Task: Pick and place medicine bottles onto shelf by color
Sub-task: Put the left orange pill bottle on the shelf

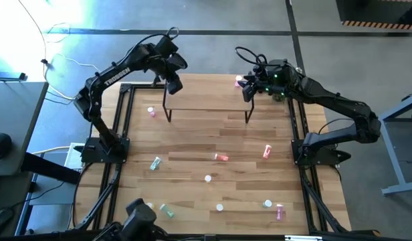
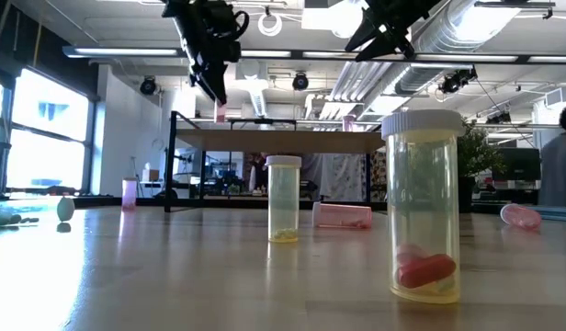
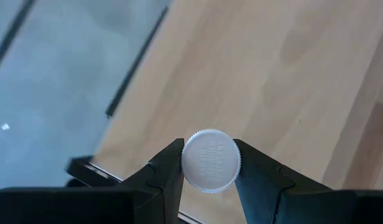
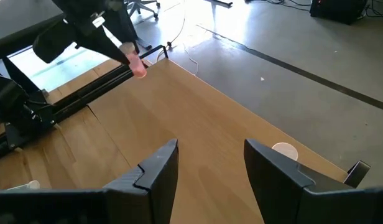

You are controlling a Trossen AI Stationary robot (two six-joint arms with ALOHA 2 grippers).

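Now we hold one pink medicine bottle (image 3: 211, 161) between the fingers of the left gripper (image 1: 173, 83), which hangs above the left end of the shelf (image 1: 206, 94). The jaws are clenched on the bottle's white ribbed cap, so the bottle points straight down and can stand upright once we lower it. We judge that this end of the shelf is chosen to keep this bottle apart from the one at the other end.

Our right gripper (image 1: 249, 89) is above the right end of the shelf with its jaws released and nothing between them. Just beside it, a capped bottle (image 1: 238, 82) already stands at the far right corner of the shelf; it looks pink, but its colour is hard to tell. We think the right arm waits there because its delivery is done.

The other bottles are on the table (image 1: 192, 144) in front of the shelf, some standing and some lying. One yellow bottle (image 2: 424, 207) near the low camera holds a red capsule (image 2: 426, 269) at its bottom. Another yellow bottle (image 2: 284, 199), closer to the shelf, holds something small and pale that we cannot identify. A pink bottle (image 2: 342, 215) lies on its side some way in front of the shelf.
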